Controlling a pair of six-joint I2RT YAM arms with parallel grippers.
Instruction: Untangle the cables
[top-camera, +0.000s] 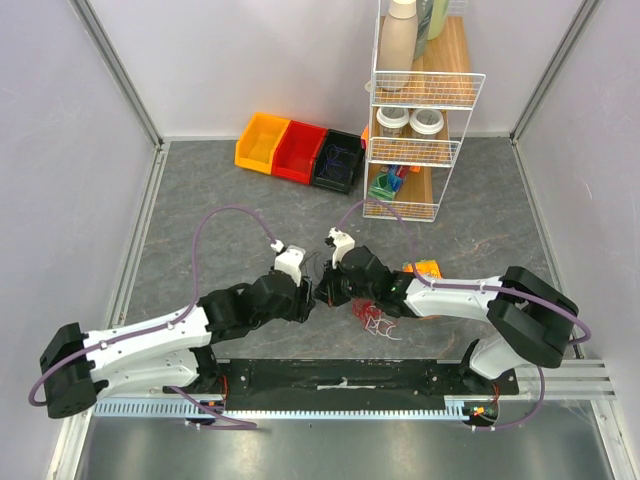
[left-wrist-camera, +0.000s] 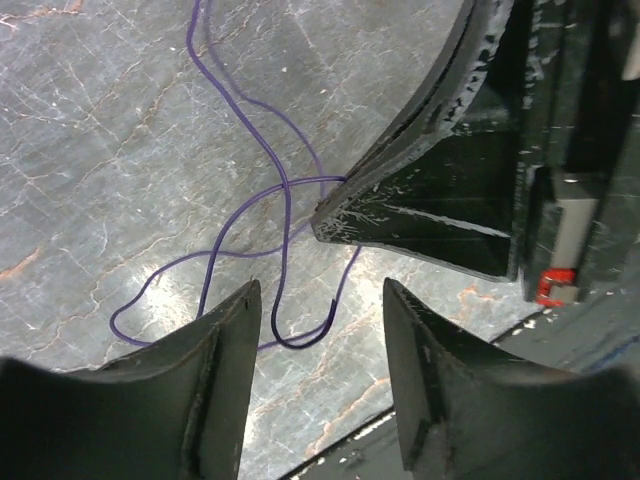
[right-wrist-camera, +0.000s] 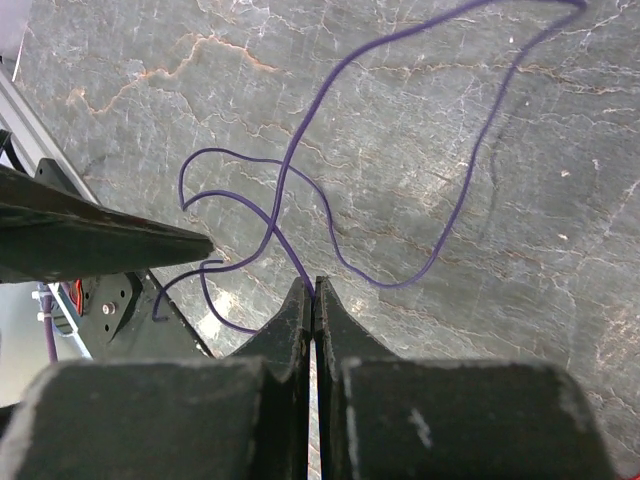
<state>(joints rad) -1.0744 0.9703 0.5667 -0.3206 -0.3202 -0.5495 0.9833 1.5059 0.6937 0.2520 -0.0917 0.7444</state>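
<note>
Two arms (top-camera: 150, 340) lean in from the near edge and meet over the middle of the grey marbled surface (top-camera: 200, 190), with the left pincer (top-camera: 310, 297) and the right pincer (top-camera: 326, 287) tip to tip. Just beside the right arm, on its near side, lies a small heap of red and white cables (top-camera: 376, 320). Three bins (top-camera: 298, 150), orange, red and black, sit by the back wall near a white wire rack (top-camera: 425, 100). From the left wrist, that pincer stands released, its two fingers (left-wrist-camera: 225, 350) wide apart above a purple cable (left-wrist-camera: 285, 190) that loops and crosses itself on the surface, one strand running to the right pincer's tip. From the right wrist, the right pincer is clenched on that same cable, whose loops trail away across the surface, a left finger just beside.
</note>
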